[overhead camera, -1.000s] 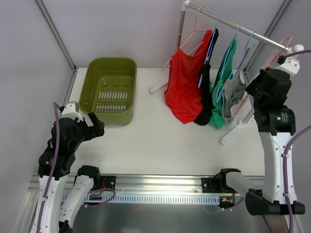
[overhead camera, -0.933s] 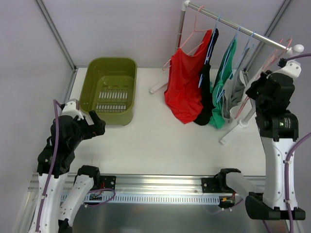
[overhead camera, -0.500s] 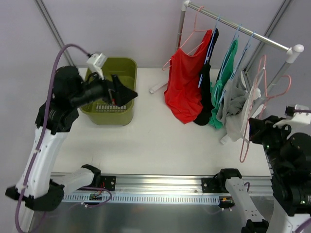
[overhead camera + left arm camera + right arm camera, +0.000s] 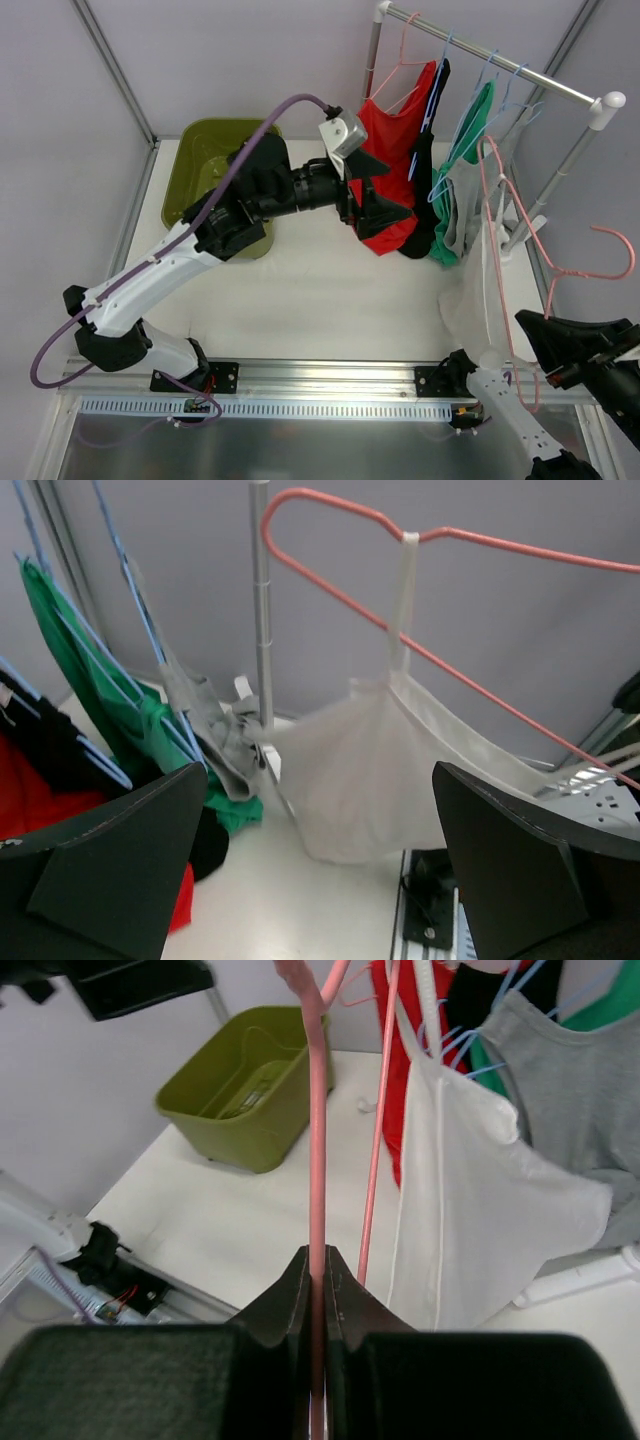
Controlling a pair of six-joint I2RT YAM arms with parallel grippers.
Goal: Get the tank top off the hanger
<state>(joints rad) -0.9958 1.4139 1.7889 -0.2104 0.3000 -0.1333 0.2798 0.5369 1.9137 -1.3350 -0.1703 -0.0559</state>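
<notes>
A white tank top (image 4: 478,290) hangs from a pink hanger (image 4: 522,235), off the rail and over the table's near right. My right gripper (image 4: 526,322) is shut on the hanger's wire at the near right edge. In the right wrist view the jaws (image 4: 318,1258) pinch the pink hanger (image 4: 317,1110), with the tank top (image 4: 470,1200) draped to its right. My left gripper (image 4: 378,208) is open in front of the red garment (image 4: 385,140). In the left wrist view it (image 4: 318,780) faces the tank top (image 4: 385,770) and hanger (image 4: 440,655), apart from both.
A clothes rail (image 4: 500,62) at the back right carries red, black, green (image 4: 462,150) and grey garments on hangers. A green bin (image 4: 205,150) stands at the back left, partly behind my left arm. The rack's post (image 4: 262,600) rises beside the tank top.
My right gripper has drawn the pink hanger and tank top away from the rail down to the near right edge. My left arm has swung from the near left, past the bin, to the rack.
</notes>
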